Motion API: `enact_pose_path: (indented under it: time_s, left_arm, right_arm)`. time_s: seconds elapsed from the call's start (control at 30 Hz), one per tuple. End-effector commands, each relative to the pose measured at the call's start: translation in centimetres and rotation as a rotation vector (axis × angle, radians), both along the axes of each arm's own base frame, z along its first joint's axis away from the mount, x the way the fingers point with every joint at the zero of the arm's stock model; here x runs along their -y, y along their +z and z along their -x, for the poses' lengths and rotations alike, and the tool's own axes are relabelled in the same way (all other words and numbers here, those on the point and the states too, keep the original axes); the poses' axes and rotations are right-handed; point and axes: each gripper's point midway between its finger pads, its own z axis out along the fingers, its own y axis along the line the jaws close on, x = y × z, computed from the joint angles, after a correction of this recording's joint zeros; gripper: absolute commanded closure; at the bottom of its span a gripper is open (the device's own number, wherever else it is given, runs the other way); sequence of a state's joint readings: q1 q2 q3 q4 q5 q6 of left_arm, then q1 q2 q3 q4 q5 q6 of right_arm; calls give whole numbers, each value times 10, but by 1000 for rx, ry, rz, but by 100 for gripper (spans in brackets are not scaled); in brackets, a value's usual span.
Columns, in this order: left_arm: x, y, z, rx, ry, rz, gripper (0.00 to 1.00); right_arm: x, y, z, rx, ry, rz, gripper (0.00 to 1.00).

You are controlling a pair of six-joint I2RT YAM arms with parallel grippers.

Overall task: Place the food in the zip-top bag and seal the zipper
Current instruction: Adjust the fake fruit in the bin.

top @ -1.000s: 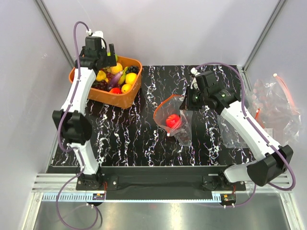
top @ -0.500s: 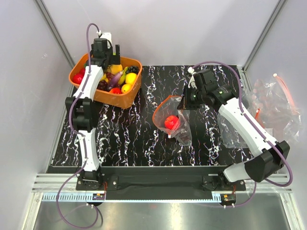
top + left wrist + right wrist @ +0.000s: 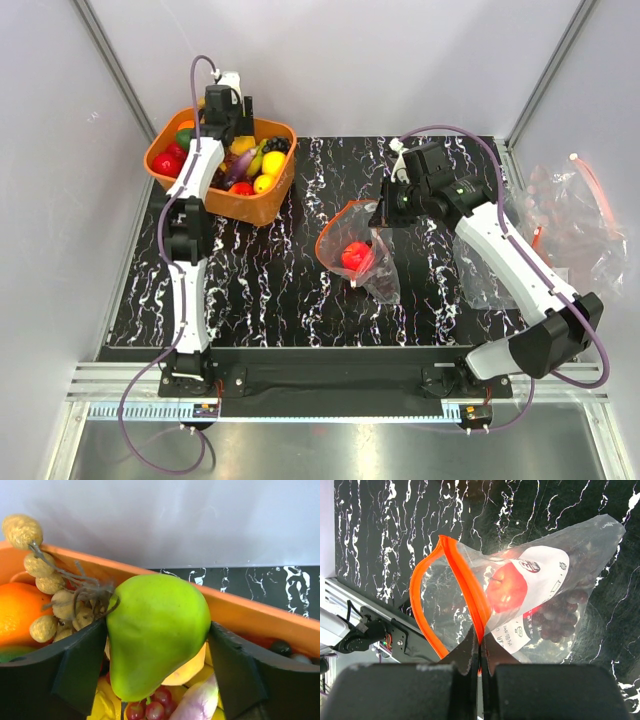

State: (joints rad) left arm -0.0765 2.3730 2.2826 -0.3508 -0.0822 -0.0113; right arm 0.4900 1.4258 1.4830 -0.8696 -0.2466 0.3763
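Observation:
My left gripper [image 3: 232,122] is over the back of the orange basket [image 3: 250,206] and is closing on a green pear [image 3: 155,630], with other toy fruits below it [image 3: 150,710]. My right gripper [image 3: 381,214] is shut on the orange-red zipper [image 3: 470,597] of the clear zip-top bag [image 3: 540,605] and holds its mouth open above the black table. The bag [image 3: 365,255] holds a red apple [image 3: 506,587] and a dark purple grape bunch [image 3: 565,615].
The basket holds several fruits: yellow pieces [image 3: 270,165], red pieces [image 3: 165,160], an orange [image 3: 17,612], and a tan cluster [image 3: 47,580]. A heap of spare clear bags [image 3: 570,235] lies at the right edge. White walls enclose the black marbled table [image 3: 280,290].
My left arm has swung right and toward the basket's back, now over it. My right gripper has shifted the bag slightly left, still holding the zipper.

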Motion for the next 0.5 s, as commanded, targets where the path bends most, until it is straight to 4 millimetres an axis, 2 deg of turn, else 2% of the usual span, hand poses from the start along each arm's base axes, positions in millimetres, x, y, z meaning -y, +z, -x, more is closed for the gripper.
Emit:
enact_pose_path:
  time_s: [0.0,0.03,0.07,0.1,0.13,0.17,0.2,0.23,0.27,0.3,0.33,0.37,0.4,0.43,0.47]
  left_arm:
    - [0,27,-12,94,1,37,34]
    - [-2,26,-11,94,6,39,38]
    - [-3,35,-9,111,8,42,42]
    - [-3,27,-5,96,10,45,47]
    - [-4,30,-4,108,13,49,53]
    - [-3,47,1,132,9,60,55]
    - [-3,41,6,115,6,60,57]
    - [-2,46,11,118,1,69,60]
    - [-1,65,19,142,0,79,61]
    - [-1,59,26,121,2,85,61]
    - [0,65,32,123,-4,93,61]
    - [1,87,43,153,-8,100,62]
    - [1,83,51,133,-8,103,61]
    - [4,89,58,137,-24,110,61]
    - [4,110,69,166,-29,120,61]
  right_arm:
    - [-7,21,-4,59,37,-31,100]
    - [-8,21,-3,60,38,-33,100]
    - [-8,21,-2,60,42,-35,100]
    - [-8,21,-3,59,38,-37,100]
    - [-8,20,-3,60,38,-35,100]
    - [-8,19,-2,55,38,-35,100]
    - [-8,18,-3,56,37,-34,100]
    - [-8,19,-3,59,38,-37,100]
    - [-9,18,-3,55,41,-39,100]
    - [-10,18,-3,56,40,-42,100]
    - [-9,18,-3,57,38,-46,100]
    - [-10,18,-3,57,40,-48,100]
    - [-10,18,-3,56,37,-50,100]
    - [-10,17,-2,57,39,-49,100]
    - [-9,16,-2,57,36,-45,100]
